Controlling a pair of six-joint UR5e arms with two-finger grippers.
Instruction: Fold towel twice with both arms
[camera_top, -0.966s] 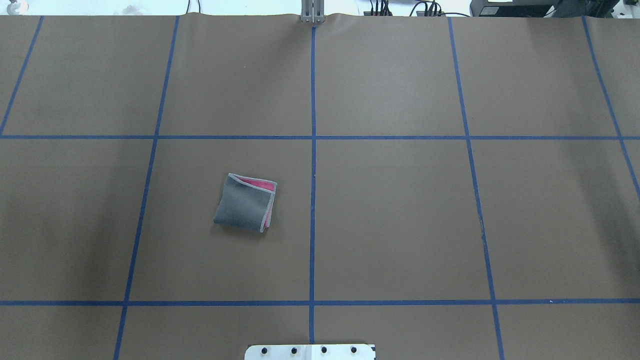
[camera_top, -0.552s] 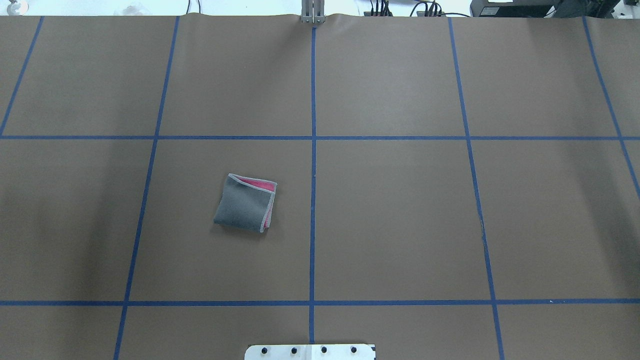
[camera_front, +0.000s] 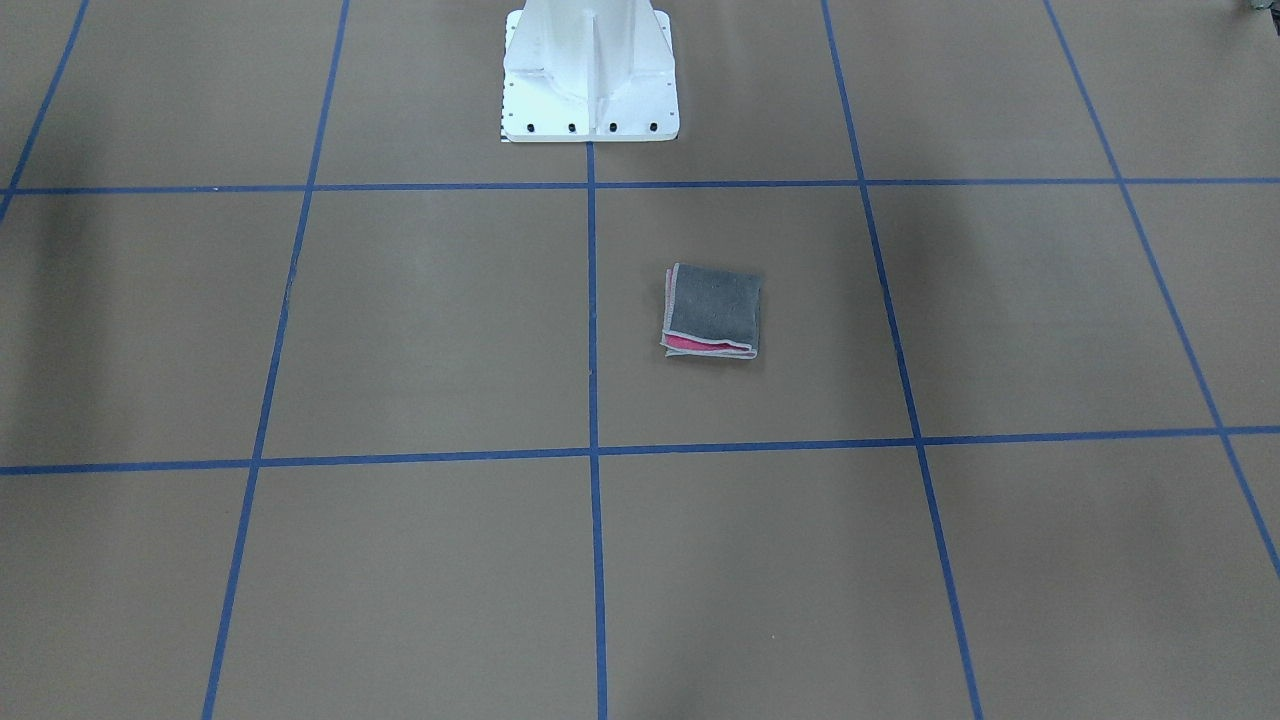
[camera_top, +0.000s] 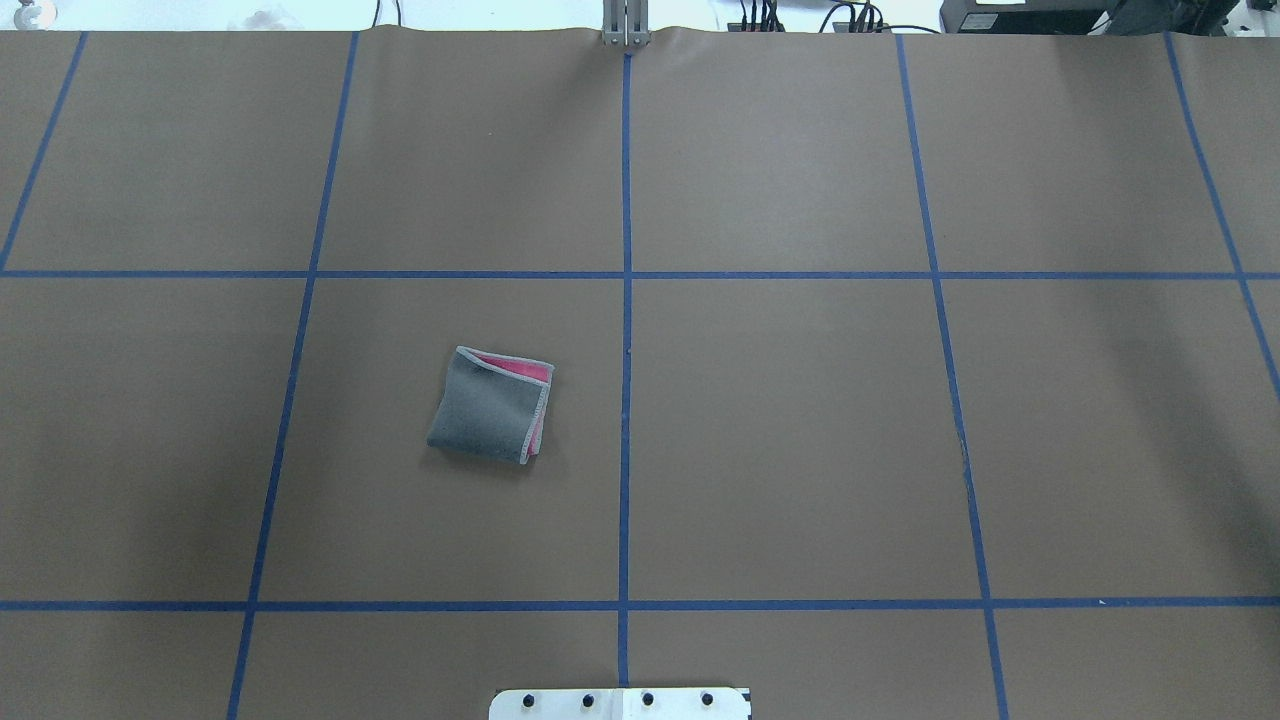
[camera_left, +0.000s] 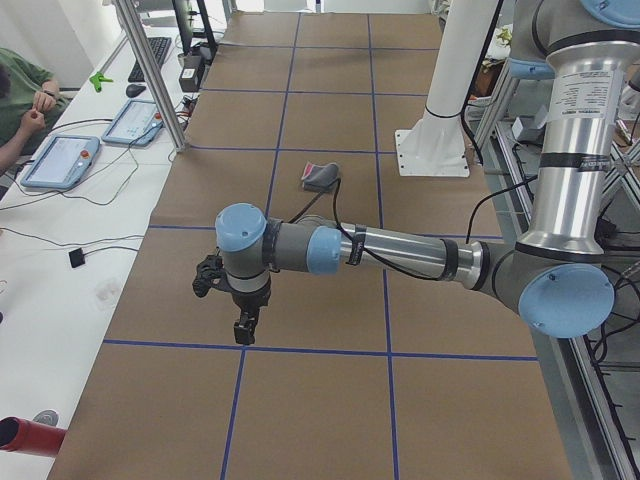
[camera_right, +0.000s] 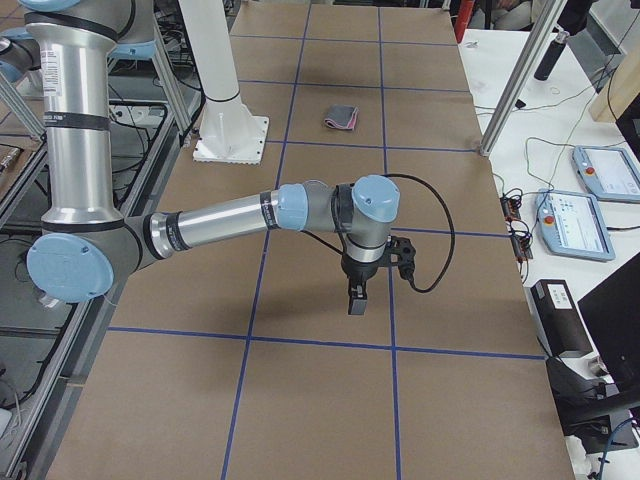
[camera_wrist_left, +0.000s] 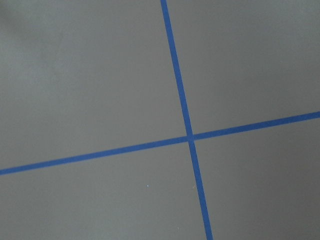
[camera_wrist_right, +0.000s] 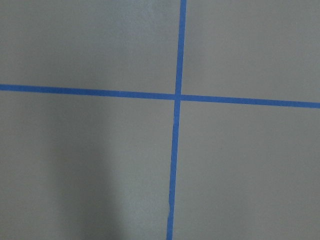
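The towel (camera_top: 490, 405) lies folded into a small square on the brown table, dark grey face up, with pink showing along its far and right edges. It also shows in the front-facing view (camera_front: 714, 308) and, far off, in both side views (camera_left: 320, 177) (camera_right: 341, 118). Nothing touches it. My left gripper (camera_left: 243, 328) hangs over the table's left end, far from the towel, and I cannot tell if it is open or shut. My right gripper (camera_right: 357, 300) hangs over the right end, and I cannot tell its state either. Both wrist views hold only table and blue tape.
Blue tape lines (camera_top: 626, 400) divide the brown table into squares. The white pedestal base (camera_front: 590, 90) stands at the robot's edge. Metal posts (camera_left: 150, 70) (camera_right: 510, 90), control tablets (camera_left: 60, 160) (camera_right: 570, 220) and a seated person (camera_left: 20, 100) are beside the table.
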